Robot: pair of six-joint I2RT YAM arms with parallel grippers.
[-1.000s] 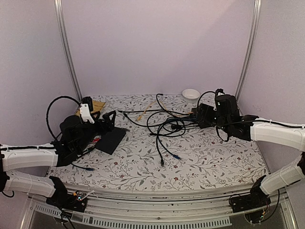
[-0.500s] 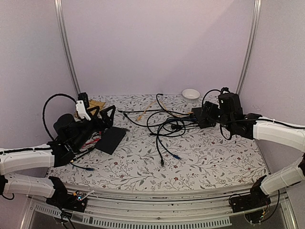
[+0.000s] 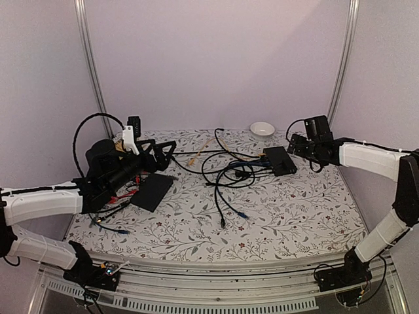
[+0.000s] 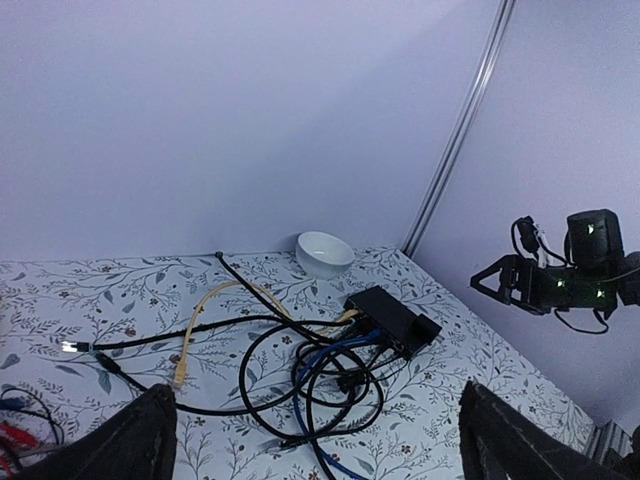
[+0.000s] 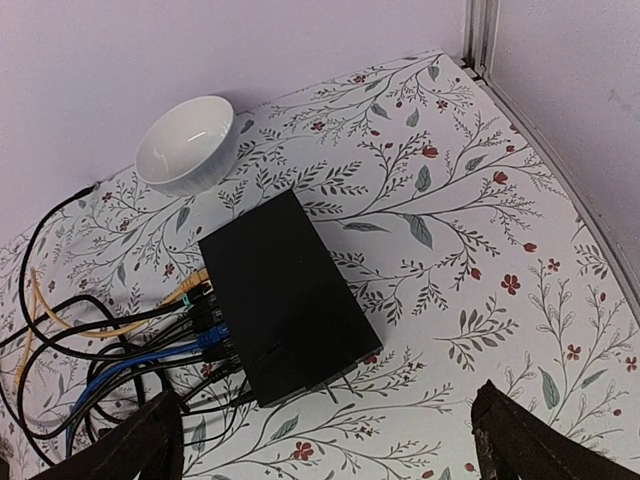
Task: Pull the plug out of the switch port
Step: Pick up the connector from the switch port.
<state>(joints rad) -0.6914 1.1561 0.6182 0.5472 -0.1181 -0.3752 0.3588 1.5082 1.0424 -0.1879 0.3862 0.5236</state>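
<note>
Left gripper point(image 3: 163, 156) hangs in the air over the left side of the table point(image 3: 294, 216), fingers wide apart, holding nothing. Right gripper point(image 3: 296, 142) is wide apart and empty too, just beside the black switch point(image 5: 285, 295). That switch lies flat by a white bowl point(image 5: 188, 142), with cables point(image 5: 150, 350) plugged in.

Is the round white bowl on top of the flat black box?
No, the round white bowl stands apart from the flat black box.

The right gripper point(image 3: 292, 145) is pulling back off the switch point(image 3: 280, 159) (now fully uncovered), while the left gripper point(image 3: 162, 154) is rising and swinging rightward.
</note>
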